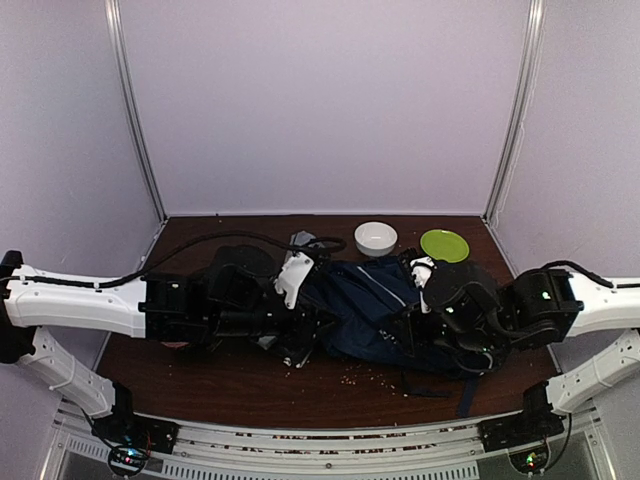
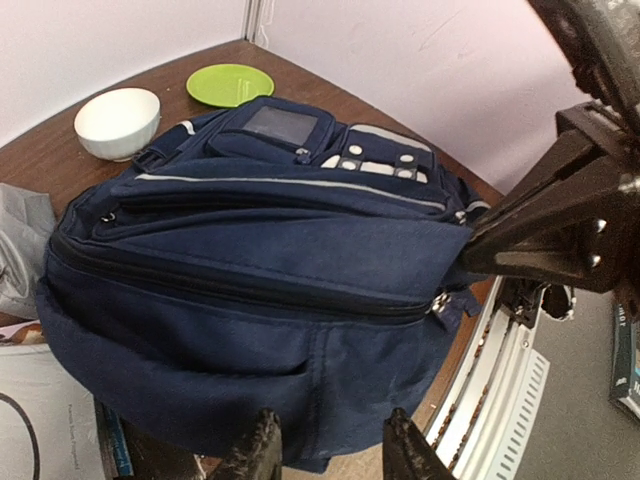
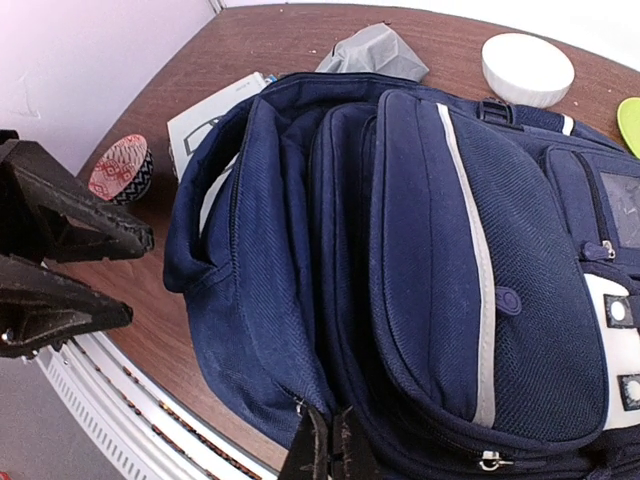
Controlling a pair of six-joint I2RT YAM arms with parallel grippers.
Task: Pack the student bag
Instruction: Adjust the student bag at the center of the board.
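The student bag (image 1: 365,305) lies on its back mid-table, navy with white stripe trim, and fills both wrist views (image 2: 260,250) (image 3: 420,250). Its top compartment gapes toward the left arm. My left gripper (image 2: 330,455) is open at the bag's lower side, fingers apart with the fabric edge just above them; it also shows from the right wrist, the left gripper (image 3: 140,278) clear of the bag. My right gripper (image 3: 340,455) is shut, pinching a fold of the bag's fabric beside a zipper pull (image 3: 298,405). From above, the left gripper (image 1: 303,343) and right gripper (image 1: 418,335) flank the bag.
A white bowl (image 1: 375,238) and a green plate (image 1: 444,245) stand behind the bag. A grey pouch (image 3: 375,50) and a white booklet (image 3: 215,115) lie by its open end, a red patterned bowl (image 3: 120,168) nearer the left arm. Crumbs (image 1: 360,375) dot the front edge.
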